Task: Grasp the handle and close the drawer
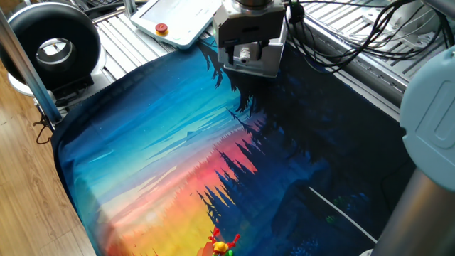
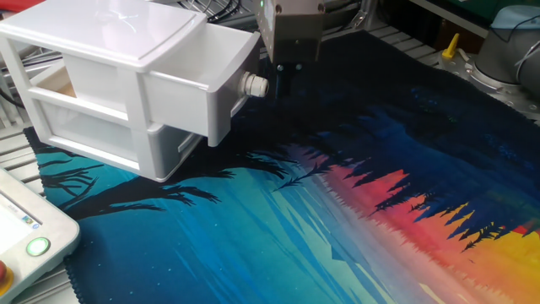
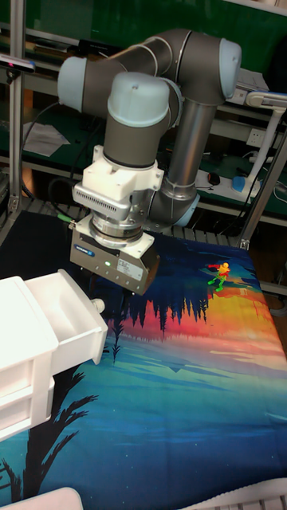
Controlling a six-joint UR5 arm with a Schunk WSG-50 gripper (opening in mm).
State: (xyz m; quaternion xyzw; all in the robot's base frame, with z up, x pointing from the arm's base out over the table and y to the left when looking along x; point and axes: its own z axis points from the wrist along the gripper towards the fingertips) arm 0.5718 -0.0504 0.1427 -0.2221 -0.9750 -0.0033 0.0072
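Note:
The drawer (image 2: 181,93) is the upper one of a small white unit, and it stands pulled out over the dark end of the cloth. Its round white handle (image 2: 254,84) sticks out from the flat front. My gripper (image 2: 288,72) hangs just beyond and slightly above the handle, not touching it. The dark fingers look spread, with nothing between them. The tall fixed view has the gripper (image 3: 106,291) right beside the handle (image 3: 98,305) of the drawer (image 3: 56,327). Seen from the front, the handle (image 1: 244,53) shows below the gripper's housing.
A white panel with a red button (image 1: 174,21) lies beside the unit, also seen at the near left (image 2: 21,228). A black round device (image 1: 53,46) sits off the cloth's corner. Cables (image 1: 341,35) run behind. A small toy figure (image 1: 222,245) stands at the cloth's far end.

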